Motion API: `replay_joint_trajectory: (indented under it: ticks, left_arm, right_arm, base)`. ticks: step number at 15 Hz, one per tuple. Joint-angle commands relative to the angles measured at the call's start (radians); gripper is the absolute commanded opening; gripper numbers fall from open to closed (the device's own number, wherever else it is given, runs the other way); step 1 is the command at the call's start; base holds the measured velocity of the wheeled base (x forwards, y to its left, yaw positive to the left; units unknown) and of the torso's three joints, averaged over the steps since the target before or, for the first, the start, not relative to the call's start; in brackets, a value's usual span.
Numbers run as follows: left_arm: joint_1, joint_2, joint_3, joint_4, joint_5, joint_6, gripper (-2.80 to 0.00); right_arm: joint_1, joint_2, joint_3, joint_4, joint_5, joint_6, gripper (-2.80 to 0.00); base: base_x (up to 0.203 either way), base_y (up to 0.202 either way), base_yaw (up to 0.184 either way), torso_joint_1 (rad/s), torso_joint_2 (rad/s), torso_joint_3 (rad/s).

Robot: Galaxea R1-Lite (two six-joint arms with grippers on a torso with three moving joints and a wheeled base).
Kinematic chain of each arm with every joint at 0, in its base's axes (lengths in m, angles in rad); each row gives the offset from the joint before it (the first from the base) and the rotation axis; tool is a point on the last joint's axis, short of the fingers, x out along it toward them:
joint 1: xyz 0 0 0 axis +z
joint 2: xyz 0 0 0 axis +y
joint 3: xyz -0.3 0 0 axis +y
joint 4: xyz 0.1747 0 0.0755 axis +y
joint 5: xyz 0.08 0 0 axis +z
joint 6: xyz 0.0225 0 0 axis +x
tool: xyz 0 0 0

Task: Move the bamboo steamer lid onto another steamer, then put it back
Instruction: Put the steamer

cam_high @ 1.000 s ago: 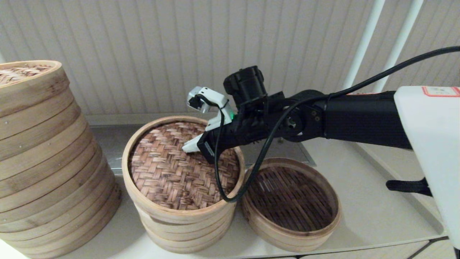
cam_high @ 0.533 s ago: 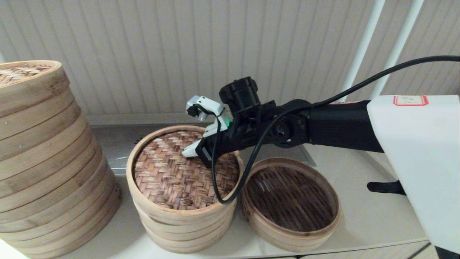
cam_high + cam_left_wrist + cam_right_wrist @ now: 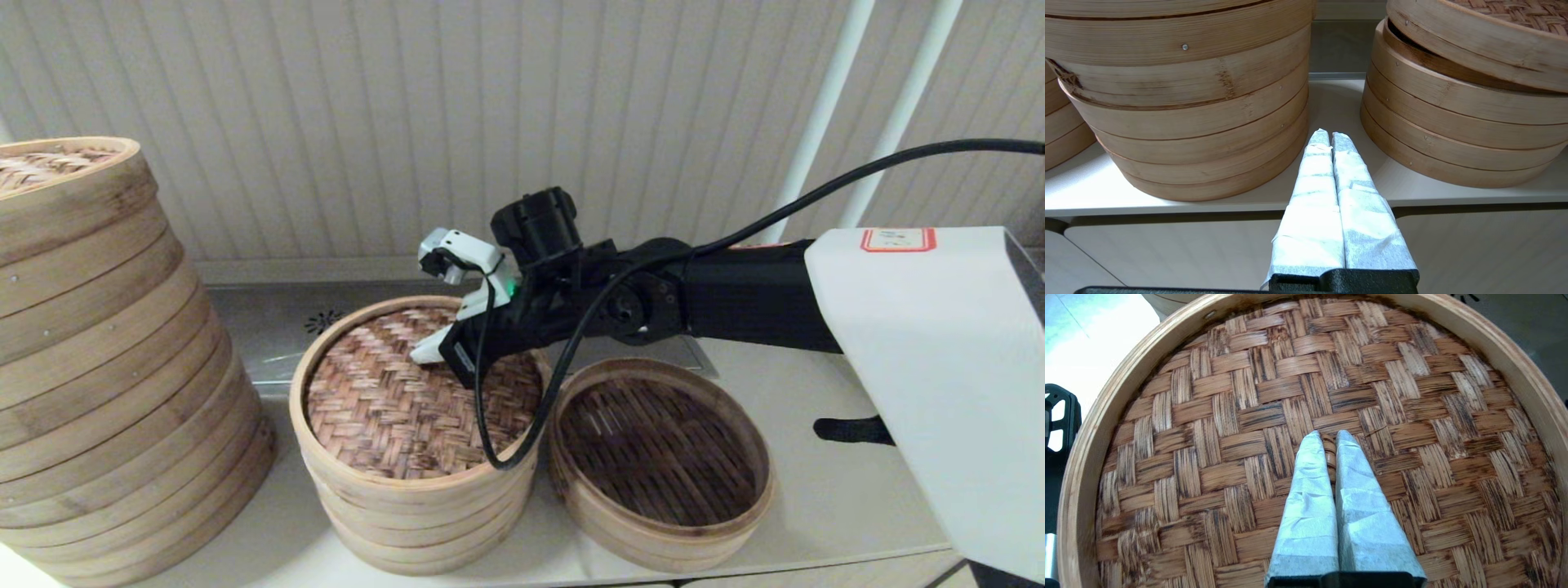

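Observation:
The bamboo steamer lid (image 3: 392, 408), reddish-brown herringbone weave in a pale rim, sits atop the several-tier steamer (image 3: 416, 523) at the table's middle. My right gripper (image 3: 424, 353) reaches over the lid's centre. In the right wrist view this gripper (image 3: 1326, 437) is shut on the small bamboo handle loop (image 3: 1329, 451) of the lid (image 3: 1229, 416). From the left wrist view the lid (image 3: 1474, 41) is slightly tilted, with a dark gap under one side of its rim. The shallow one-tier steamer (image 3: 661, 457), dark-floored and uncovered, stands just right of the stack.
A much taller many-tier steamer (image 3: 106, 367) fills the left of the table. My left gripper (image 3: 1331, 136) hangs shut and parked before the table's front edge, facing the gap between the tall steamer (image 3: 1188, 102) and the middle stack (image 3: 1453, 122). A black cable (image 3: 522, 433) droops from the right arm.
The right arm has come down and slightly left with the lid, which has sunk from above the tiered stack to its top rim. The left arm has not moved.

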Motion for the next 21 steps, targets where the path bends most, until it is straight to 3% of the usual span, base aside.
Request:
replay_joint_trajectory:
  ticks: [1,9,18,19,21]
  left_arm:
    - [0.0,0.002,0.0,0.001,0.0,0.001,-2.8]
    - [0.0,0.002,0.0,-0.001,0.0,0.0,-2.8]
    - [0.0,0.002,0.0,0.0,0.0,0.0,-2.8]
    - [0.0,0.002,0.0,0.001,0.0,0.0,-2.8]
    - [0.0,0.002,0.0,0.001,0.0,0.001,-2.8]
  right_arm:
    - [0.001,0.011,0.0,-0.001,0.002,-0.002,-2.8]
    - [0.01,0.04,0.0,-0.029,-0.002,-0.002,-2.8]
    - [0.026,0.042,0.0,-0.09,-0.086,0.001,-2.8]
    - [0.026,0.039,0.0,-0.099,-0.09,0.0,0.0]
    - [0.026,0.035,0.001,-0.1,-0.09,0.002,0.0]
  base:
    - [0.0,0.0,0.0,0.0,0.0,0.0]
    - [0.0,0.0,0.0,0.0,0.0,0.0]
    - [0.0,0.0,0.0,0.0,0.0,0.0]
    - [0.0,0.0,0.0,0.0,0.0,0.0]
    - [0.0,0.0,0.0,0.0,0.0,0.0]
